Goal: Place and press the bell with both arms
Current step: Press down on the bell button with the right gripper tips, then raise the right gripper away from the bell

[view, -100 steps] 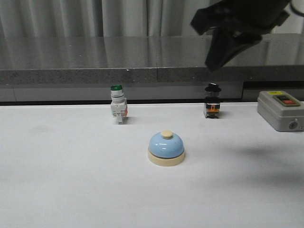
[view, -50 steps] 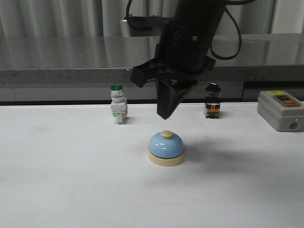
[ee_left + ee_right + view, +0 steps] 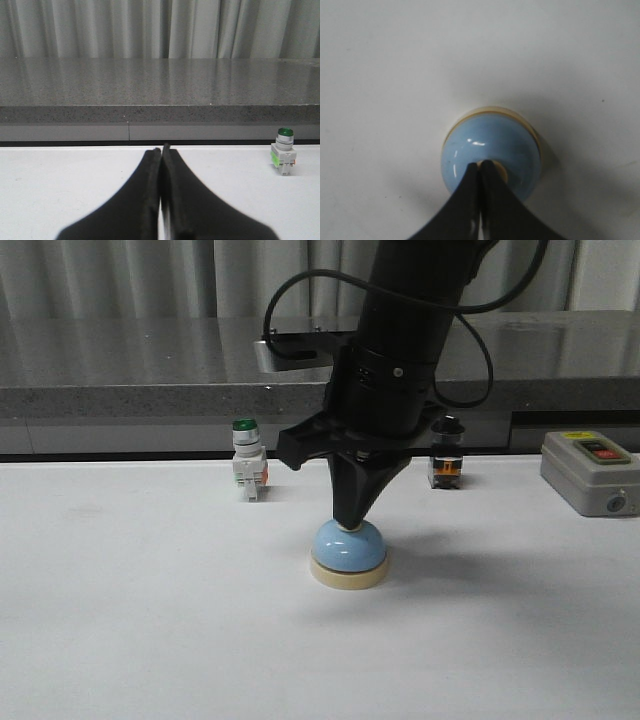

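Where the bell (image 3: pixel 348 554) sits, right gripper (image 3: pixel 349 523) touches its button.

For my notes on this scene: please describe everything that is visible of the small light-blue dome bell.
The light-blue dome bell has a glossy dome on a round cream base and a cream button on top. It stands upright on the white table, in front of the other switches. The shut tips of the right gripper rest on its button; nothing else touches it.

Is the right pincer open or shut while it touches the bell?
Shut. The right pincer has both fingers pressed together, no gap, with the tip on the bell button.
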You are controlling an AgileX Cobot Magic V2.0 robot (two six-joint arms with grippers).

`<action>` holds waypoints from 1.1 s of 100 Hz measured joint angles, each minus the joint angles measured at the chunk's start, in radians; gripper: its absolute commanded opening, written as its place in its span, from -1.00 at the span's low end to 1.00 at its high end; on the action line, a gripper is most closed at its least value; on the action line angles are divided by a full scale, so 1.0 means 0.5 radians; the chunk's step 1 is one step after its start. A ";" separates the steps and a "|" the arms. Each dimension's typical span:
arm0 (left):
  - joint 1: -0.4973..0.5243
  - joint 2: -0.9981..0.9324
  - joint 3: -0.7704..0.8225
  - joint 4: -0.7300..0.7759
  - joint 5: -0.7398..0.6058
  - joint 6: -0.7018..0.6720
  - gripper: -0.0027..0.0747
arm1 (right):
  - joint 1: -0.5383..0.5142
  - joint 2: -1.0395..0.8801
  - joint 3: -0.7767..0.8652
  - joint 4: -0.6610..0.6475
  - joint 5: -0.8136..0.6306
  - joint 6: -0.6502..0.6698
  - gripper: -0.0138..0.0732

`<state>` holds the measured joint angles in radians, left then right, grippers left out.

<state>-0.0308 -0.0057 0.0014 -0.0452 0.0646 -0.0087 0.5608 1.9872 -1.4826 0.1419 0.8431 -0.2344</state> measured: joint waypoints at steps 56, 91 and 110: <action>0.000 0.000 0.000 0.000 0.000 0.000 -0.98 | -0.336 -0.825 0.536 -0.249 -0.094 0.626 -0.82; 0.000 0.000 0.000 0.000 0.000 0.000 -0.98 | -0.723 -1.390 1.044 -0.284 -0.110 0.677 -0.82; 0.000 0.000 0.000 0.000 0.000 0.000 -0.98 | -0.894 -1.725 1.283 -0.334 -0.110 0.779 -0.82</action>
<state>-0.0308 -0.0057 0.0014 -0.0452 0.0646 -0.0087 0.1139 1.1245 -0.8414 -0.0253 0.7879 0.1551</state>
